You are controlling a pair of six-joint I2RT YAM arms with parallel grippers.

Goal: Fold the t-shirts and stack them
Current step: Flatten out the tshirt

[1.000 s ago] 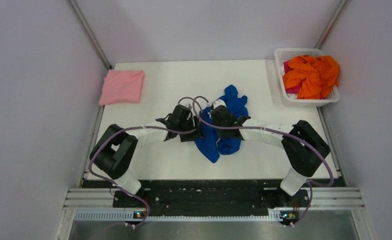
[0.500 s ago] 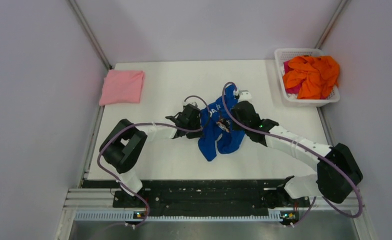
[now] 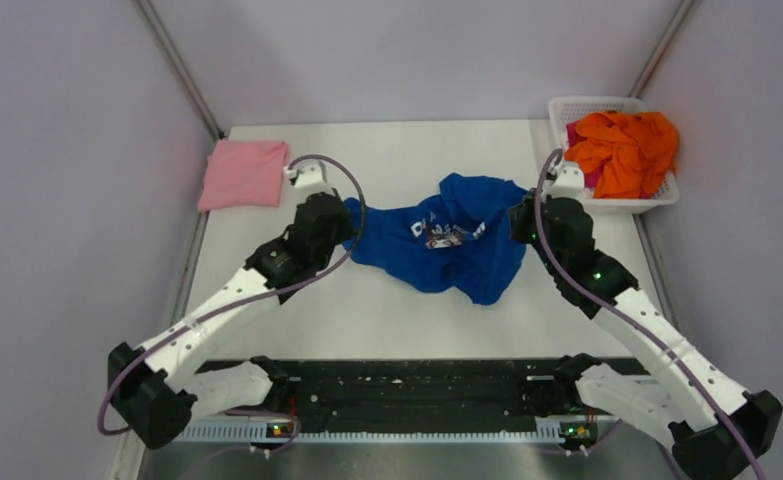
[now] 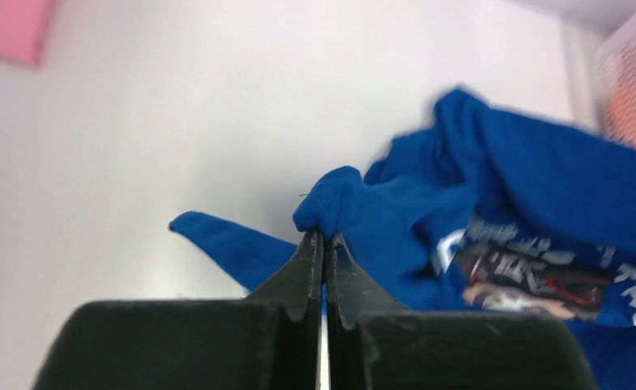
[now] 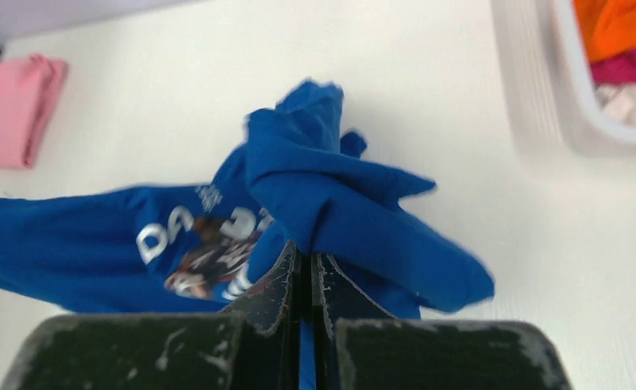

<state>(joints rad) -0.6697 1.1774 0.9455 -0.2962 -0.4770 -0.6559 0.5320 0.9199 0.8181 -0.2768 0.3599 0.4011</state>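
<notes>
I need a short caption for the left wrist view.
Left pincer shut on a fold of the blue graphic t-shirt.

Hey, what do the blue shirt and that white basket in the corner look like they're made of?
The blue t-shirt looks like soft knit cloth, probably cotton jersey, with a matte finish: it sags and creases in loose folds. The white basket seems to be rigid plastic, smooth and faintly glossy, with moulded lattice walls that hold their shape.

The blue shirt (image 3: 482, 265) has white letters (image 3: 423, 228) near the middle of the frame, beside a dark picture (image 3: 448, 238). The cloth is crumpled and blurry, so no word can be read.
</notes>
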